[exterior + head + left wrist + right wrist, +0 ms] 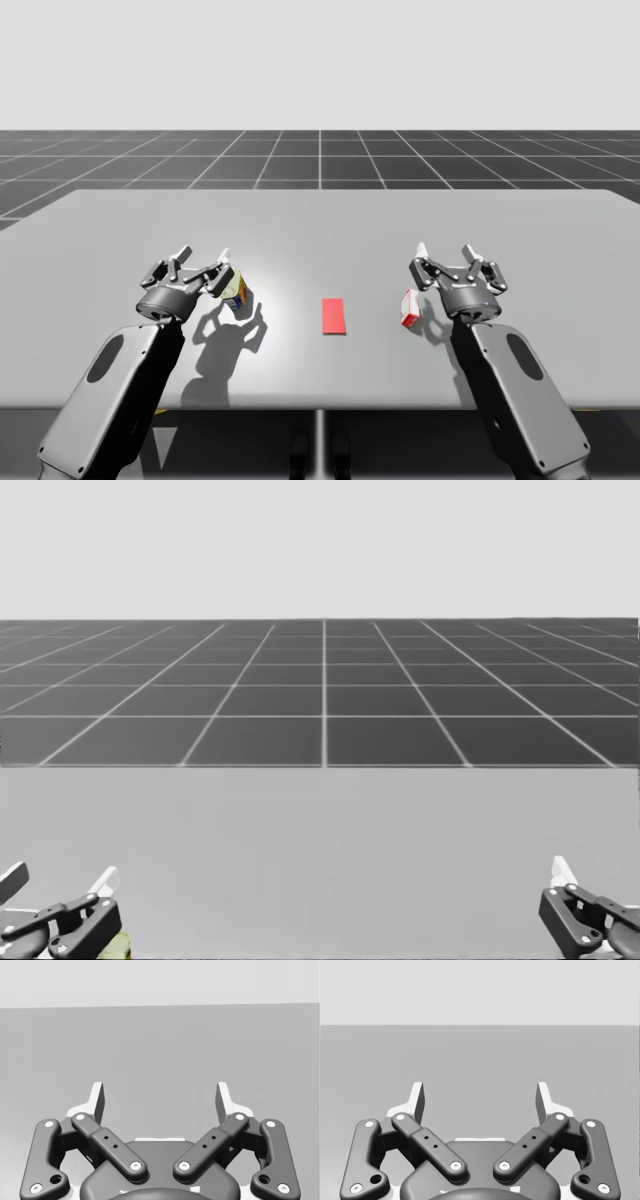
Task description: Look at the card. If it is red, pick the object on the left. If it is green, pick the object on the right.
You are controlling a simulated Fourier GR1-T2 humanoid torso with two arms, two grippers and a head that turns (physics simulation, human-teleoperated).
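The card (334,316) lying flat in the middle of the table (320,215) is red, so by the rule it is the left-hand object the robot wants: the yellow-and-blue can (238,289). It stands on the left side of the table, well apart from the card, with the left gripper (205,262) right at it on its outer side. From above the gripper partly covers the can, so whether the can stands straight or leans is hard to say. The left fingers (98,1102) are spread wide, and the wrist camera sees bare table between them, so nothing is grasped yet. The right gripper (446,256) is likewise released, hovering just beside the red-and-white box (409,308), which should be left alone. To do this step well, I'd say the left arm needs to drop and swing inward a little, until the can sits squarely between both fingers at mid-height. Closing from where it hangs now looks likely to clip the rim and tip or roll the can. It should close only when one finger stands on each side, then lift straight up. The right arm is best kept where it is, since any drift inward could nudge the box.
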